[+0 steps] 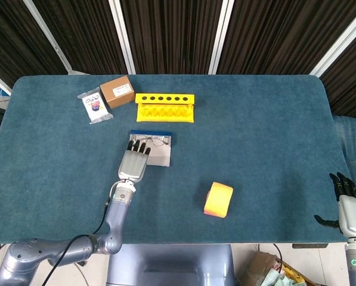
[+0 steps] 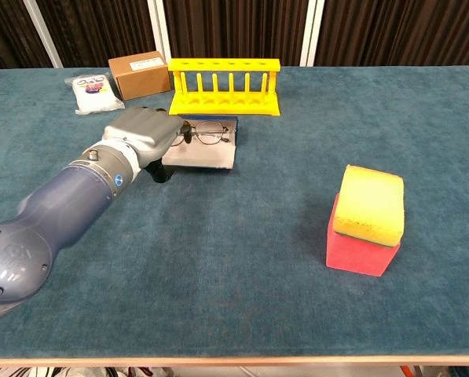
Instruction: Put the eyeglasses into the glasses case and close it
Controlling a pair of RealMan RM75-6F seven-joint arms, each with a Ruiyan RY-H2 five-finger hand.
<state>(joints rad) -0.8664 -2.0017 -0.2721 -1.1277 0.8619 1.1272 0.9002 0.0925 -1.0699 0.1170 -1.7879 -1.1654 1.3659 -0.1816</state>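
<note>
One pair of eyeglasses (image 2: 207, 134) lies at the fingertips of the left hand (image 2: 142, 133), resting inside the open glasses case (image 2: 203, 155), whose grey lining faces up and whose blue edge sits on the far side, beyond the fingers. The left hand lies palm down over the near-left part of the case, fingers stretched toward the near lens; whether they actually pinch the frame I cannot tell. The right hand (image 1: 346, 202) hangs off the table's (image 1: 273, 131) near right corner, fingers apart and holding nothing.

Those glasses look thin-wired and light, probably easy to bend and quick to slide on the lining, so a gentle touch at the bridge or rim seems safer than pressing on a lens. The case looks stiffer; its flap is likely best taken by the free edge and folded over.

From the chest view the lenses and the raised blue lip show plainly, while the knuckles hide the fingertips. From the head view the fingers show from above, laid across the case, but the frame is only a faint line.

Farther out sit a yellow rack (image 1: 165, 107), a brown box (image 1: 117, 91) and a sponge (image 2: 365, 219).
</note>
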